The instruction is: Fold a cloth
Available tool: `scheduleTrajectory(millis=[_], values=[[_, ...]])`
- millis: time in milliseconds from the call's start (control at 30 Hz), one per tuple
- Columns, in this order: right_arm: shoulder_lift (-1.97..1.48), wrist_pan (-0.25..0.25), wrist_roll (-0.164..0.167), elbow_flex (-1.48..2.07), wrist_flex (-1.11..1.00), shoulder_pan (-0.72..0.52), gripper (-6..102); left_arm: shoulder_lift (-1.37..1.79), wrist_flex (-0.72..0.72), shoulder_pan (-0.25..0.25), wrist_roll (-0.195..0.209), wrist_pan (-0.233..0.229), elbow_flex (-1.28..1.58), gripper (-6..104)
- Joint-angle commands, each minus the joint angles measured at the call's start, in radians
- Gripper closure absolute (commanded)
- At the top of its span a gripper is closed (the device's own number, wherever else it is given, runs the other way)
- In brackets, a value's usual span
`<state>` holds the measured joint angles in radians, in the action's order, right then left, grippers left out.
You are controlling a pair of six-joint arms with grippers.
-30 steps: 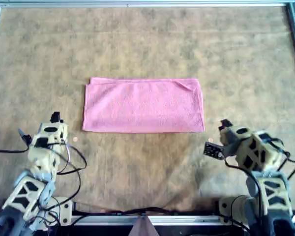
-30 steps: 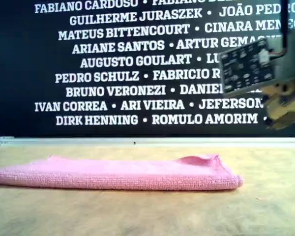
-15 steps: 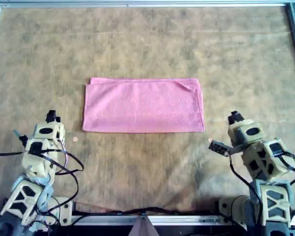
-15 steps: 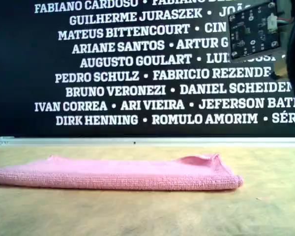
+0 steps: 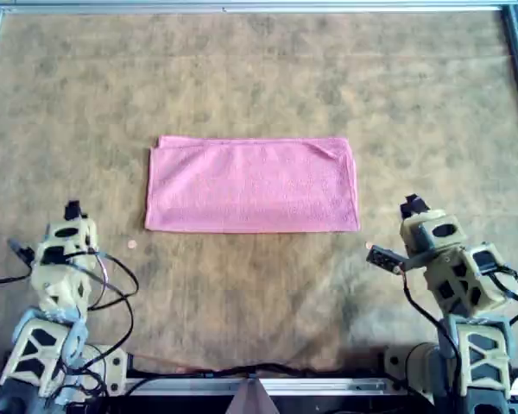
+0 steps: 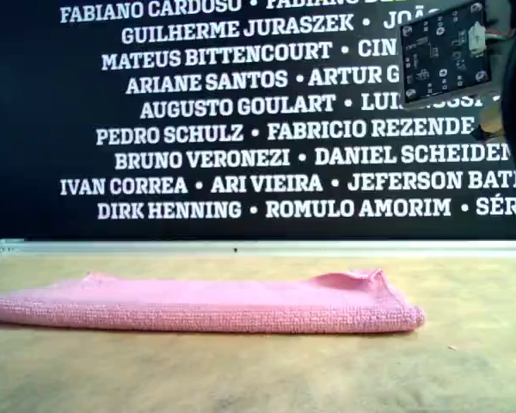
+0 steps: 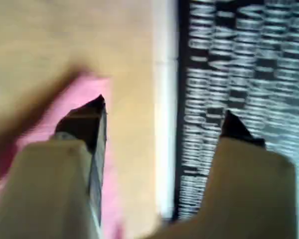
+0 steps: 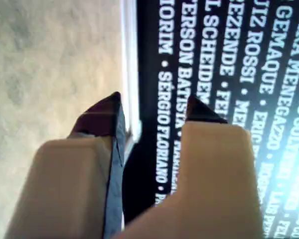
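Cloth (image 5: pixel 252 185): pink terry fabric, folded into a flat rectangle, lay near the middle of the brown mat (image 5: pixel 259 69); long edges ran side to side in the overhead view.
Cloth, side-on: in the exterior view the cloth (image 6: pixel 206 303) showed as a low layered strip, with one corner slightly raised toward the exterior view's right.
My first gripper (image 7: pixel 162 117): jaws stood spread apart with nothing between them; blurred pink fabric (image 7: pixel 65 119) appeared beyond one finger, clear of the tips.
My second gripper (image 8: pixel 152 107): jaws stood apart and empty; it faced the mat's edge and a black wall with white names (image 6: pixel 241 120).
Arms: one arm (image 5: pixel 56 259) sat at the overhead view's lower left, another (image 5: pixel 445 259) at its lower right; both stood well apart from the cloth, neither touching it.
Arm identity: probably not determinable, as the first wrist view was heavily blurred.
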<state>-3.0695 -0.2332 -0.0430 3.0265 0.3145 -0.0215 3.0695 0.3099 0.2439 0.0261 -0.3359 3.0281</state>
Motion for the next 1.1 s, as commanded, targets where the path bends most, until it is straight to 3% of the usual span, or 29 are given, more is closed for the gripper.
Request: scheduleTrajectory(millis=[0,133,433,533,767,1067], values=[[0.051,0.005,0.005,0.011,-0.051,0.006,45,0.018,0.107,-0.023,0.006,0.037,-0.015,17],[0.164,-0.008,0.014,0.005,-0.052,0.023,45,0.018,0.183,-0.023,0.006,0.095,-0.015,17],[0.572,0.006,0.035,-0.213,-0.035,0.252,44,0.017,0.249,-0.023,0.006,0.084,-0.015,17],[0.795,0.006,0.037,-0.302,-0.035,0.249,42,0.017,0.279,-0.021,-0.003,0.084,-0.015,17],[1.134,0.003,0.046,-0.509,-0.034,0.255,24,0.017,0.29,-0.021,-0.006,0.084,-0.015,17],[1.414,0.005,0.028,-0.747,-0.034,0.256,23,0.017,0.29,-0.009,-0.006,0.098,-0.015,17]])
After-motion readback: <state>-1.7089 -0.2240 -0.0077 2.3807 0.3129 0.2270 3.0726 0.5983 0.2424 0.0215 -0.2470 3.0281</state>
